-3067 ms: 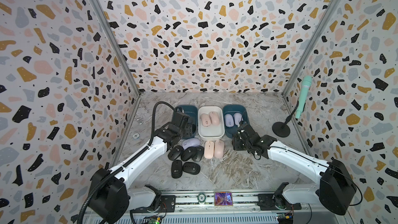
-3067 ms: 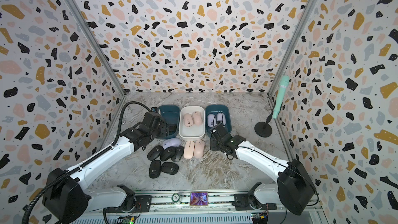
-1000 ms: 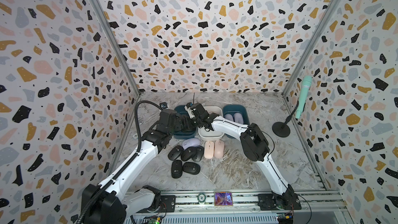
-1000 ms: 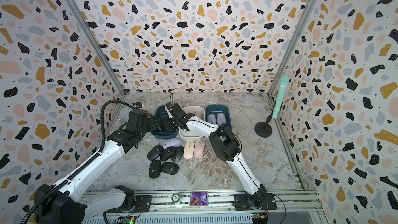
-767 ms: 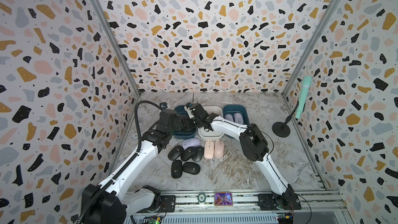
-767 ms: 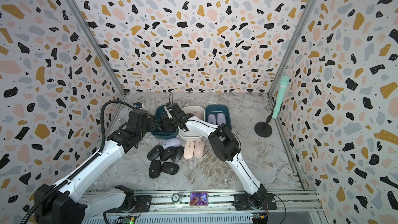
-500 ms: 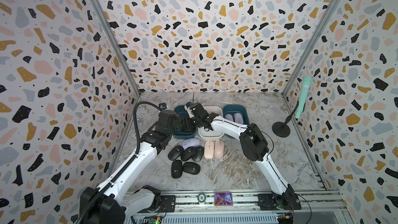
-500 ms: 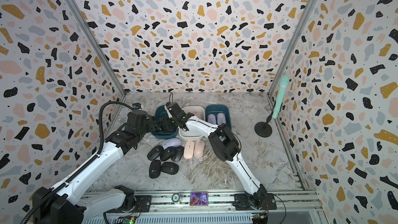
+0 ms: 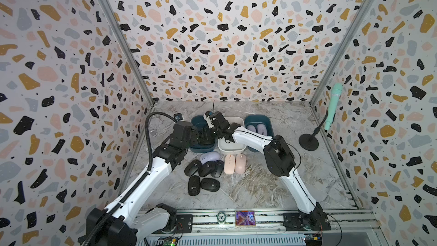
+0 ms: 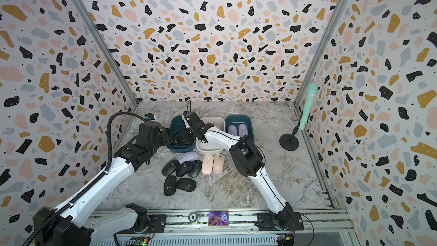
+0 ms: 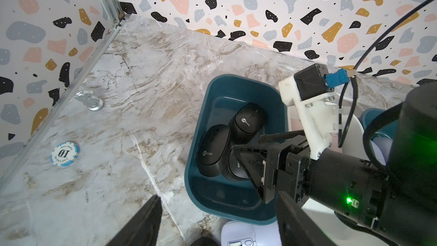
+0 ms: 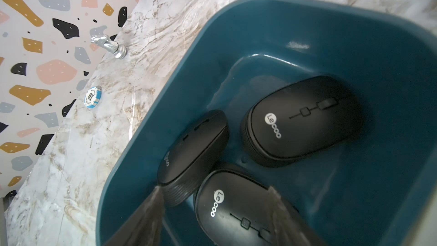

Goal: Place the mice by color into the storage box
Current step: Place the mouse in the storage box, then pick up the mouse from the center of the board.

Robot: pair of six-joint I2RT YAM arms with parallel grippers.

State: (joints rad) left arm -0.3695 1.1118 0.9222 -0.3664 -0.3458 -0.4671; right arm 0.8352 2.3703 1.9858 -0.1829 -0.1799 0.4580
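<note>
Fingers (image 12: 149, 211) of the right gripper (image 12: 215, 190) stand spread, straddling a black mouse (image 12: 236, 209) that lies in the teal bin (image 12: 307, 31) (two more black mice (image 12: 300, 119) lie beside it). You find the left gripper (image 11: 217, 197) likewise spread, holding nothing. Loose mice (image 9: 205, 169) lie on the table (image 9: 260, 185) at the bin's 6 o'clock.

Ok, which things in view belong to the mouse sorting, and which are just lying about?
Job: three binned black mice, left teal bin, five loose black mice, two pink mice, loose lavender mouse, white bin, two binned lavender mice, right teal bin.

Lying about: microphone on its stand, poker chip, small silver figurine.
</note>
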